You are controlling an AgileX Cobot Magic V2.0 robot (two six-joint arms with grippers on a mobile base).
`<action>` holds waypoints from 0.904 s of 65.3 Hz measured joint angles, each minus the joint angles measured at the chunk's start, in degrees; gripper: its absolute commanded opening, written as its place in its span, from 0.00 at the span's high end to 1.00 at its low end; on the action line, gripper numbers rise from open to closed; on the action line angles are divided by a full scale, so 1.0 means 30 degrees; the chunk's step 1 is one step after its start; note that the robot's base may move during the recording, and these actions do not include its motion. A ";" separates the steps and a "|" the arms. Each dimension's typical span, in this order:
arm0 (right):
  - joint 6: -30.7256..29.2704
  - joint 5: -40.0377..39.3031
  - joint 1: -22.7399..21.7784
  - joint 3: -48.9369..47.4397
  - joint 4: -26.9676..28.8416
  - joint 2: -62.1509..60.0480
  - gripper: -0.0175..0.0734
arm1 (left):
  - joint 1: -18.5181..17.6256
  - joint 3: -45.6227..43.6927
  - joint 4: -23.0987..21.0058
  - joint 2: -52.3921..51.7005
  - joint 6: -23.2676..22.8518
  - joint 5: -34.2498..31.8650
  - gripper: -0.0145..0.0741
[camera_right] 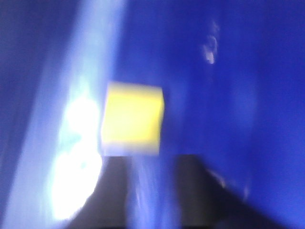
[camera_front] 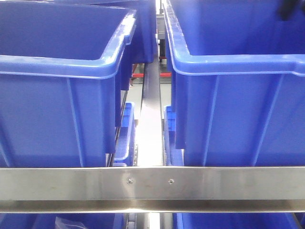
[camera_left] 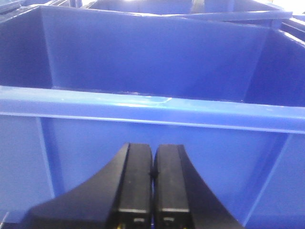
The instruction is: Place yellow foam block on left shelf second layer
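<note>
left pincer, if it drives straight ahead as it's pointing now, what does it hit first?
Likely the front wall of the blue bin. The left pincer, jaws together, points at that wall just below the rim. How near it is can't be told from the wrist view.

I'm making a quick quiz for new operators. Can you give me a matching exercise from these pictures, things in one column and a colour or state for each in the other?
Things:
1. yellow foam block
2. left gripper
3. steel shelf rail
4. left bin

Descriptions:
A. silver, two screws near its middle
B. black, fingers pressed together, holding nothing
C. blue plastic, thick rounded rim
D. bright yellow, blurred, against blue plastic

Pairs: 1-D, 2-B, 3-A, 4-C
</note>
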 measured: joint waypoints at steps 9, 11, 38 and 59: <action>0.0000 -0.0891 0.0000 0.2815 0.0027 -0.3187 0.74 | 0.0000 0.0000 0.0000 0.0000 0.0000 0.0000 0.68; 0.0000 -0.1173 0.0000 0.3584 0.0039 -0.4090 0.74 | 0.0000 0.0000 0.0000 0.0000 0.0000 0.0000 0.68; 0.0000 -0.0490 0.0000 0.9272 0.0034 -1.3531 0.74 | 0.0000 0.0000 0.0000 0.0000 0.0000 0.0000 0.68; 0.0035 0.1238 0.0000 0.9347 -0.0089 -1.4785 0.74 | 0.0000 0.0000 0.0000 0.0000 0.0000 0.0000 0.68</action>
